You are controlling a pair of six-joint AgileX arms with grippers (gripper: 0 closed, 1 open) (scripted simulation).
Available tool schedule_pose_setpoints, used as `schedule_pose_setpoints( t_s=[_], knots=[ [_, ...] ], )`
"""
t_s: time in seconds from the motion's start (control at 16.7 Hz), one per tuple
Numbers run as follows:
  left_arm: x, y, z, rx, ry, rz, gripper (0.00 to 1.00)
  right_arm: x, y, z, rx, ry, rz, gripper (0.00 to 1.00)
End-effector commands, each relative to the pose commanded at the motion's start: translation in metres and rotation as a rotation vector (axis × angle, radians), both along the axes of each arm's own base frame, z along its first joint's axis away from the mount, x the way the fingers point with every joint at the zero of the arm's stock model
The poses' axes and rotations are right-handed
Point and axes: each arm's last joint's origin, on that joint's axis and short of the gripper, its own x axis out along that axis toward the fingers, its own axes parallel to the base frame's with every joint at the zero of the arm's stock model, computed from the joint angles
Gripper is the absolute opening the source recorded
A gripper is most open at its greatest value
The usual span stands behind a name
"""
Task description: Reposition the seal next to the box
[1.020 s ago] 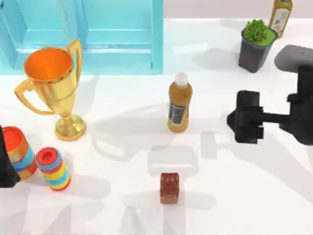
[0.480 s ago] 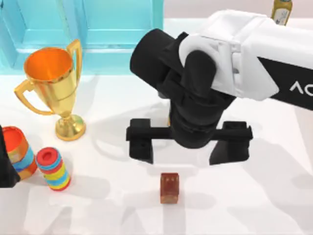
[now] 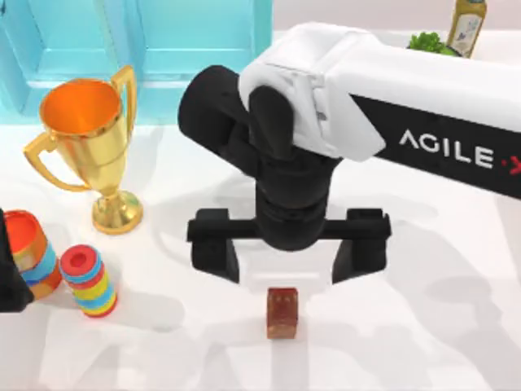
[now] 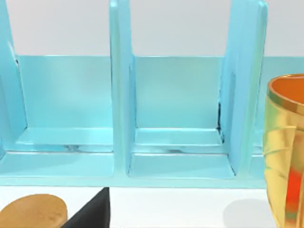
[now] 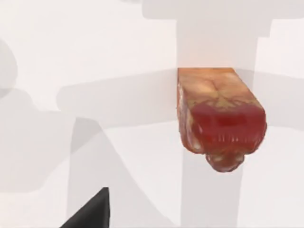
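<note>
The seal is a small reddish-brown block standing on the white table near the front middle. In the right wrist view the seal is close below the camera. The turquoise box sits at the back left, far from the seal. My right gripper hangs over the table's middle, just behind the seal, open wide with one black finger to each side and nothing between them. My left gripper is parked at the left edge of the table.
A gold trophy stands in front of the box, and it also shows in the left wrist view. A striped ring stack and an orange and blue cup stand at the front left. A plant pot and a bottle are at the back right.
My right arm swung in from the right edge to above the table's middle, then shifted a little left and forward toward the seal. The seal has not moved.
</note>
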Motion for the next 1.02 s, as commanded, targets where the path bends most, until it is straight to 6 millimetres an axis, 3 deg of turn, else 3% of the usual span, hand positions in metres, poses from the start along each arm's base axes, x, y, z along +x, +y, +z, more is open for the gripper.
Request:
schedule_pose_setpoints(
  t_s=[0.18,0.3,0.78,1.02],
  knots=[
    [0.0,0.0,0.0,0.0,0.0,0.0,1.0,0.001,-0.001,-0.001,0.001,-0.001,-0.004,1.0],
    [0.0,0.0,0.0,0.0,0.0,0.0,1.0,0.002,0.0,-0.012,-0.003,0.002,-0.001,1.0],
    [0.0,0.0,0.0,0.0,0.0,0.0,1.0,0.001,0.0,-0.097,0.002,-0.001,0.0,1.0],
    [0.0,0.0,0.0,0.0,0.0,0.0,1.0,0.0,0.0,-0.1,0.0,0.0,0.0,1.0]
  ],
)
